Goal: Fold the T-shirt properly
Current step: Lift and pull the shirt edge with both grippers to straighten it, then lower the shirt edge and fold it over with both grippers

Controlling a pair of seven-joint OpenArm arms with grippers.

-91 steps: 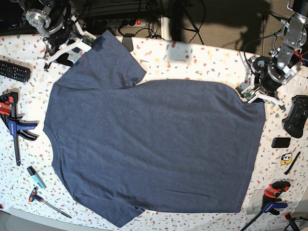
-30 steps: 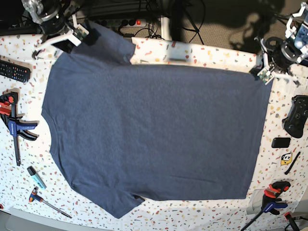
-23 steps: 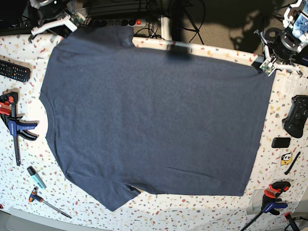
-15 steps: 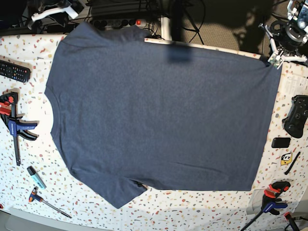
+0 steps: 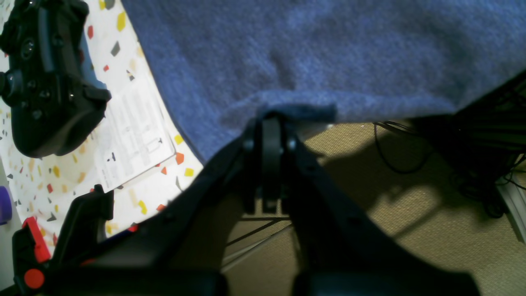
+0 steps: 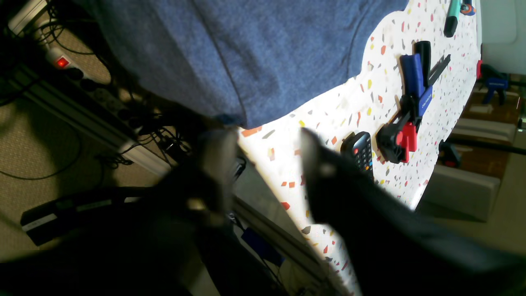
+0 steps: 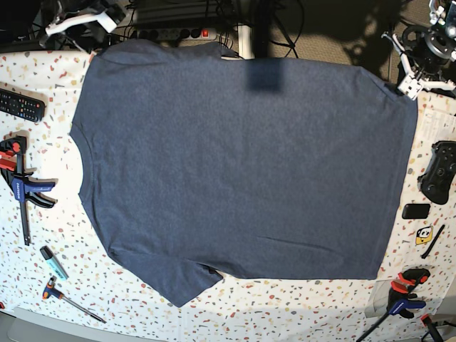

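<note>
The dark navy T-shirt (image 7: 235, 164) lies spread flat over the table, plain side up, collar at the left, hem at the right. Its far edge hangs a little past the table's back edge. My left gripper (image 7: 413, 85) is at the far right corner, shut on the shirt's hem corner; in the left wrist view the closed gripper (image 5: 269, 117) pinches the T-shirt's blue cloth (image 5: 328, 53). My right gripper (image 7: 82, 18) is at the far left beyond the sleeve. In the right wrist view this gripper (image 6: 267, 135) is open and empty, just off the T-shirt's sleeve edge (image 6: 254, 70).
A remote (image 7: 21, 105), clamps (image 7: 21, 187), a marker (image 7: 53, 262) and a screwdriver (image 7: 71, 299) lie along the left edge. A black game controller (image 7: 439, 171), a paper sheet (image 5: 131, 139) and another clamp (image 7: 402, 292) are at the right. A power strip (image 7: 178, 32) and cables lie behind the table.
Both grippers carried the shirt's far edge back and outward, so the far sleeve hangs past the table's back edge and the shirt now lies flat. The shirt has drifted slightly to the right.
</note>
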